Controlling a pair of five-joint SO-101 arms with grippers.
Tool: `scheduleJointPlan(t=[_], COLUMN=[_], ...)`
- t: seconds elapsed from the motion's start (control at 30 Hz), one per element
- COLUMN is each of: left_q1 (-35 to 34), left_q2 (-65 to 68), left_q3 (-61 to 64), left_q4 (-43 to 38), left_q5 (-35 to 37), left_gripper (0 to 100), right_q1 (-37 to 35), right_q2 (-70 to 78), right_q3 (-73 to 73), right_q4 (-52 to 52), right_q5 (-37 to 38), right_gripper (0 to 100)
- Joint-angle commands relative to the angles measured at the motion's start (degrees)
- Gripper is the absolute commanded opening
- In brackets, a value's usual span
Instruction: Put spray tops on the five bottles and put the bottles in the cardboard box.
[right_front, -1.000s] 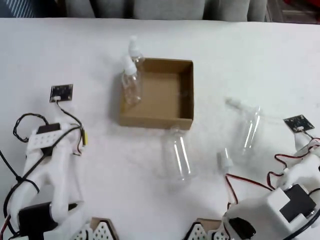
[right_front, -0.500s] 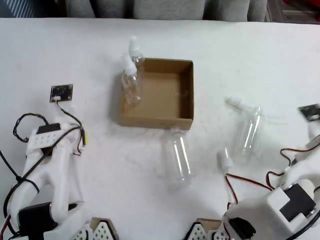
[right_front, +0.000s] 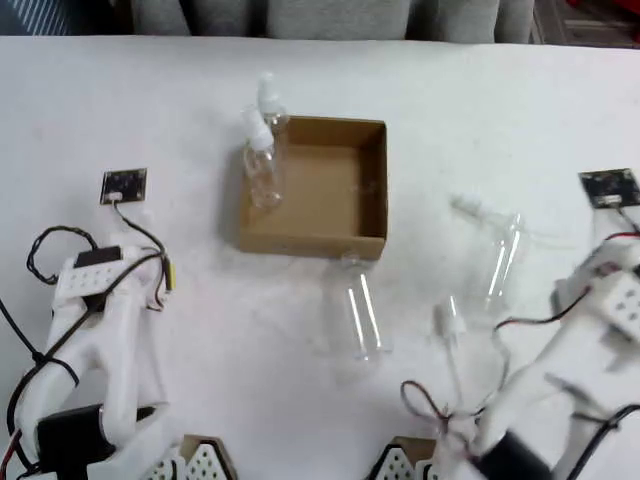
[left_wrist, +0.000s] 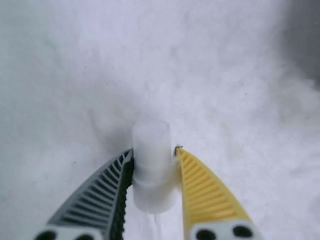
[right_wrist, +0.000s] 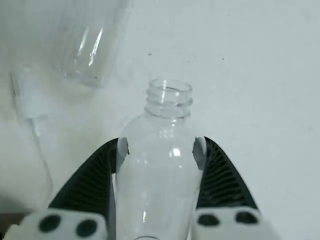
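Within the right gripper (right_wrist: 159, 148) — a clear bottle (right_wrist: 163, 125), threaded neck open.

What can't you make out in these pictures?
High view: whether the two capped bottles stand inside the cardboard box or outside its wall; they overlap it.
Right wrist view: base of the held bottle, cut off by the edge.
Left wrist view: tube of the spray top, likewise.

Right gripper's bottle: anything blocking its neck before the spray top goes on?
Nothing visible does. The held bottle in the right gripper has an uncapped, open neck with table surface beyond it. A lying bottle and a loose spray top sit off to one side. The left gripper grips the other spray top.
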Motion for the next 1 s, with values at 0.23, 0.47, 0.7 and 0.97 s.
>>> scheduleJointPlan(t=[0.23, 0.47, 0.7, 0.97], left_q1=[0.6, 0.6, 0.7, 0.7], left_q2=[-3.0, -3.1, -3.1, -3.1], left_q3=[-12.0, -28.3, -45.2, -57.2], left_q4=[5.6, 17.1, 28.7, 35.4], left_q5=[-0.3, -0.3, -0.3, -0.3], left_gripper=[2, 2, 2, 2], right_q1=[-25.1, -39.6, -47.7, -56.6], right_q2=[-22.4, -21.1, -17.5, -30.8], right_q3=[15.7, 16.4, 16.2, 19.2], right_q4=[-20.0, -40.1, -57.5, -59.8], right_q5=[-26.2, -28.0, -28.2, -44.4], right_gripper=[2.1, 2.1, 1.7, 1.6])
